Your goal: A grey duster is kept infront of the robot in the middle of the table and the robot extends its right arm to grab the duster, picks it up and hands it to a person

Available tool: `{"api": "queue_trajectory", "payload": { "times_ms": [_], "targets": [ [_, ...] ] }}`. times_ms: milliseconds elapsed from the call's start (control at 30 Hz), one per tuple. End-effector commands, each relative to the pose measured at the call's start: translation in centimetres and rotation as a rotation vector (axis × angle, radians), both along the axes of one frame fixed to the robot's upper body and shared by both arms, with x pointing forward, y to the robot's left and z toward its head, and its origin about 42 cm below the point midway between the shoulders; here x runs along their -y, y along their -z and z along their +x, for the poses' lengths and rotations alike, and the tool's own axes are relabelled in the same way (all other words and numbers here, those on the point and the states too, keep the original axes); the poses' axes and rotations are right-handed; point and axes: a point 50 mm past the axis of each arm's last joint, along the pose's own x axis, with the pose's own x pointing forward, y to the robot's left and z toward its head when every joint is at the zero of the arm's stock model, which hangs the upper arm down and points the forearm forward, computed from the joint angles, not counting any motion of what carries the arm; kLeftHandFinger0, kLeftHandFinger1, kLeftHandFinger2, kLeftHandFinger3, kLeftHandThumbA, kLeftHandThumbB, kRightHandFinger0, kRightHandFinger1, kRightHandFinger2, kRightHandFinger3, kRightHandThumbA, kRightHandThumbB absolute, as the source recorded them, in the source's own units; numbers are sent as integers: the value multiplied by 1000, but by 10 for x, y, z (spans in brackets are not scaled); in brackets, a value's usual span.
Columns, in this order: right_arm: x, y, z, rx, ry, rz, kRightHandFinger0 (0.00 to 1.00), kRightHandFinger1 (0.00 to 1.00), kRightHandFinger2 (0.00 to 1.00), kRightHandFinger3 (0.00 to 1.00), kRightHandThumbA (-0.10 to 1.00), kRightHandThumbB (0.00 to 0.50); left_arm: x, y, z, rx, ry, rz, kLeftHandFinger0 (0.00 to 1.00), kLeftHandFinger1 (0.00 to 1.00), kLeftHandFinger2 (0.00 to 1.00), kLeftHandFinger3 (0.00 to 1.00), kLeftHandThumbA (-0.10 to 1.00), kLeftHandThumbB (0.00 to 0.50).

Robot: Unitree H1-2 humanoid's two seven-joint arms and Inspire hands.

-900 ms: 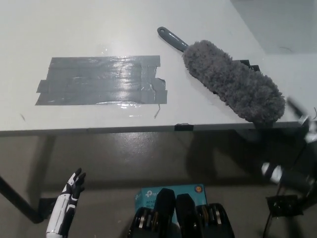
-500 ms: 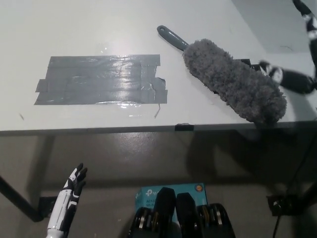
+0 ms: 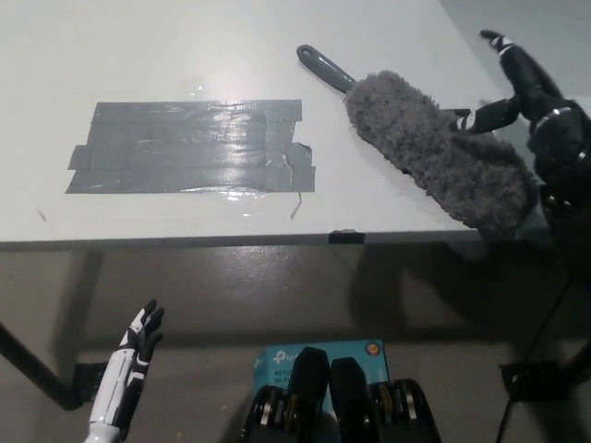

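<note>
Reaching hand: the black right hand [image 3: 531, 97] hung at the table's right edge, fingers [image 3: 503, 48] spread apart and holding nothing, one pointing up and away, another angled toward the fluffy head.
Contact: that lower finger sat just beside the grey fluff; from where I stood I could not tell whether it touched.
Duster: the grey duster [image 3: 434, 148] lay flat on the table [image 3: 138, 55], slanting from upper left to lower right, its fluffy end reaching the front right corner near the edge.
Handle: the dark handle [image 3: 323, 66] pointed up and left, well apart from the black hand.
Tape: a patch of grey tape [image 3: 194, 148] was stuck to the tabletop, left of the duster and clear of it.
Resting hand: the white left hand [image 3: 138, 341] hung low at the left, below the table's edge, fingers loosely apart and empty.
Person: nobody was visible to receive anything.
Done: the arm was out by the duster, I judged.
Left: closing on the duster, lifting it, and the handover all looked undone.
</note>
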Motion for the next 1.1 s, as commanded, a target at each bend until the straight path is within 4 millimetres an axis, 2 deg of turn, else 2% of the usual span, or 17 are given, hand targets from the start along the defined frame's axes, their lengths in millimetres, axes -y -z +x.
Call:
{"api": "queue_trajectory", "payload": {
  "times_ms": [0,133,433,567,633,700,733,767,800,833,867,900,933,967,1000,1067],
  "targets": [
    [-21,-13,17,-78,-25,-62,1000,1000,1000,1000,1000,495,2,-10,5,66,18,11,969,1000,1000,1000,1000,328],
    [-27,9,24,-169,3,-69,1000,1000,1000,1000,1000,500,3,-11,6,67,27,7,966,1000,1000,1000,1000,324],
    [-30,24,27,-210,15,-31,1000,1000,1000,1000,1000,500,3,-16,9,68,33,12,978,1000,1000,1000,995,330],
    [-32,27,25,-212,23,-146,1000,1000,1000,1000,1000,500,3,-16,8,70,30,32,980,1000,1000,1000,1000,321],
    [-30,34,25,-221,35,-190,1000,1000,1000,1000,1000,480,3,-15,8,71,28,30,971,1000,1000,1000,1000,327],
    [-26,40,25,-242,49,-233,1000,1000,1000,1000,1000,484,4,-16,9,71,28,21,969,1000,1000,1000,1000,330],
    [-23,46,25,-258,62,-264,1000,1000,1000,1000,1000,464,4,-17,8,72,30,26,973,1000,1000,1000,1000,325],
    [-21,51,25,-261,82,-276,1000,1000,1000,1000,933,419,4,-18,9,72,31,23,982,1000,1000,1000,998,321],
    [-18,55,25,-258,101,-302,1000,1000,1000,1000,748,409,4,-18,10,74,31,20,983,1000,1000,1000,997,320],
    [-15,58,25,-256,118,-312,1000,1000,941,1000,303,255,4,-19,10,75,32,20,985,1000,1000,1000,996,321],
    [-11,63,24,-248,138,-315,397,422,536,1000,111,271,4,-19,10,76,36,17,985,1000,1000,1000,995,321],
    [-9,65,23,-243,145,-319,397,422,536,1000,111,271,4,-20,11,77,37,16,985,1000,1000,1000,995,321],
    [-7,67,23,-228,149,-327,108,199,377,1000,54,297,4,-20,12,83,38,17,979,1000,1000,1000,993,314],
    [-5,71,22,-207,151,-334,22,120,305,1000,51,290,4,-21,13,87,37,22,978,1000,1000,1000,994,314],
    [-3,76,20,-172,148,-332,1,30,235,1000,41,276,4,-21,13,88,36,15,979,1000,1000,1000,984,316],
    [-2,77,20,-153,142,-318,5,37,236,1000,28,258,4,-21,14,88,35,13,981,1000,1000,1000,984,316]
  ]
}}
